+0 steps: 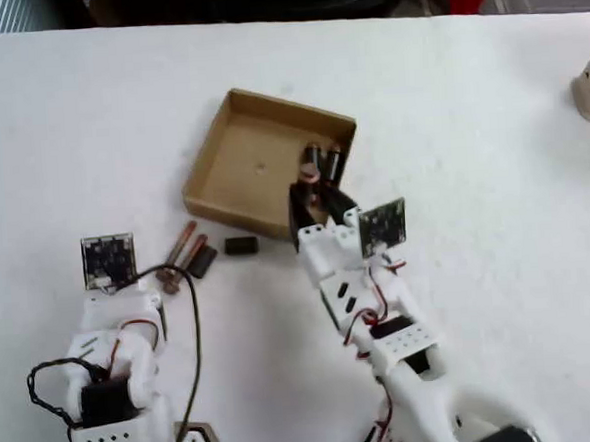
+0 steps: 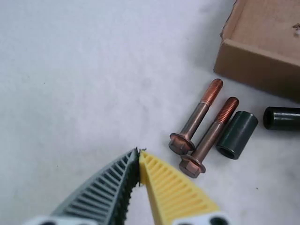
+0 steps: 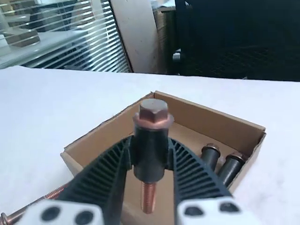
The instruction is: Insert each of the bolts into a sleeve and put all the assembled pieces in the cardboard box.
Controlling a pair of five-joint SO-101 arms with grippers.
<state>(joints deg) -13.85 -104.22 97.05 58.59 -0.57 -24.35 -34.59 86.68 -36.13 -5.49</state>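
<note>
Your right fingers (image 3: 105, 178) pinch the sleeve (image 3: 149, 157) with its bolt (image 3: 152, 115) over the near wall of the cardboard box (image 3: 225, 124), your left fingers (image 2: 173, 187) are closed and empty, and opening now can drop the piece outside.

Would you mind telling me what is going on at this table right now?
The right gripper is shut on an assembled bolt and sleeve, held at the edge of the cardboard box, where two finished pieces already lie. The left gripper is shut and empty, hovering near two loose bolts and two bare sleeves on the table.
</note>
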